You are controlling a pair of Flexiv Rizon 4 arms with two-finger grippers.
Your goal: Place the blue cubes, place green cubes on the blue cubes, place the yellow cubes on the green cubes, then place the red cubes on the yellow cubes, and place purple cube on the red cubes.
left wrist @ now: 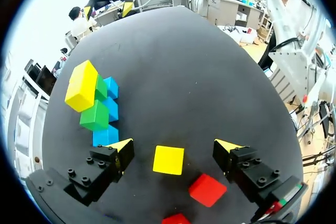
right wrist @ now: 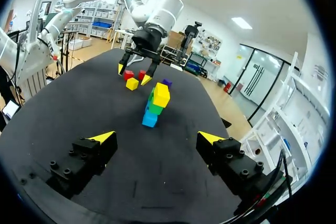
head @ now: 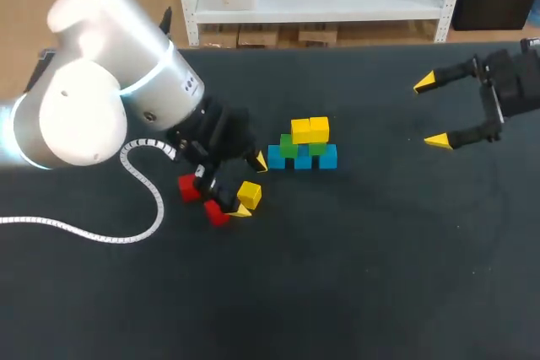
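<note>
Mid-table stands a stack: three blue cubes (head: 302, 160) in a row, two green cubes (head: 289, 148) on them, two yellow cubes (head: 310, 130) on top. A loose yellow cube (head: 250, 194) (left wrist: 168, 160) lies between the fingers of my open left gripper (head: 251, 185) (left wrist: 175, 145), with a gap on each side. Two red cubes (head: 189, 187) (head: 217, 211) lie just behind it, under the wrist. My right gripper (head: 432, 112) (right wrist: 157, 137) hovers open and empty at the far right, well away from the stack (right wrist: 156, 103). A purple cube (right wrist: 166, 83) shows beside the stack in the right wrist view only.
My left arm's big white joints (head: 93, 82) and a coiled cable (head: 126, 208) cover the table's left side. The black tabletop (head: 380, 259) carries nothing else.
</note>
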